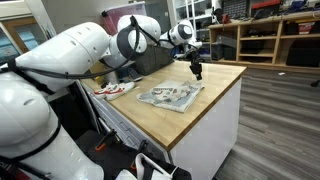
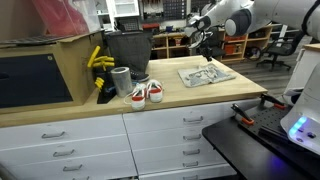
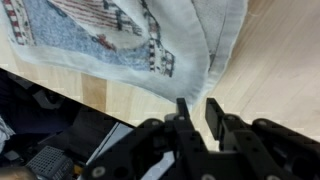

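Cloth (image 2: pixel 206 75) with a picture on it lies flat on the wooden counter (image 2: pixel 190 98), near its end edge. In an exterior view, left to right, come a black bin (image 2: pixel 127 48), two shoes (image 2: pixel 146 93), then the cloth. The gripper (image 2: pixel 207 60) hangs over the cloth's back edge. Its fingers (image 3: pixel 216 112) are a little apart and hold nothing.

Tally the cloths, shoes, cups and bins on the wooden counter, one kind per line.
Cloth: 1
Shoes: 2
Grey cup: 1
Black bin: 1
Total: 5
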Action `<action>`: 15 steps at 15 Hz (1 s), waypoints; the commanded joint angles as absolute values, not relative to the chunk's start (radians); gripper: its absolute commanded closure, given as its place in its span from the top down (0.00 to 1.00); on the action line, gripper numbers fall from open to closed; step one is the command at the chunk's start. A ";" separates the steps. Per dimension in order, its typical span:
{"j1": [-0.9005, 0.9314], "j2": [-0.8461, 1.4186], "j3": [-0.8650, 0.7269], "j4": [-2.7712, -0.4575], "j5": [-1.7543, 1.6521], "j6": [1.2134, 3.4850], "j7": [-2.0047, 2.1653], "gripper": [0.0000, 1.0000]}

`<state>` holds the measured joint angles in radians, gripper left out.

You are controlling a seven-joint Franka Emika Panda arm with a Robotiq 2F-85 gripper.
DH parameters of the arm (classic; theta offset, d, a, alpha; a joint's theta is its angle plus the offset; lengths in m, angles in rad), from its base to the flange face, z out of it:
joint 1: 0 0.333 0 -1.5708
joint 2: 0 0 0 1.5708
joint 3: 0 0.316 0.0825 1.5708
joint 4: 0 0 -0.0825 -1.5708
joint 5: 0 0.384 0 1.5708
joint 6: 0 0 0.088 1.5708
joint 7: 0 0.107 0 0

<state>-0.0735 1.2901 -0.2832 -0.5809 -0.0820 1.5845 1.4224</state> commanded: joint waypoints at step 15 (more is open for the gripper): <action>-0.047 1.252 -0.059 -0.546 0.005 1.572 1.067 1.00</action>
<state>-0.0605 1.2766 -0.1013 -0.5307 -0.0174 1.6214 1.1573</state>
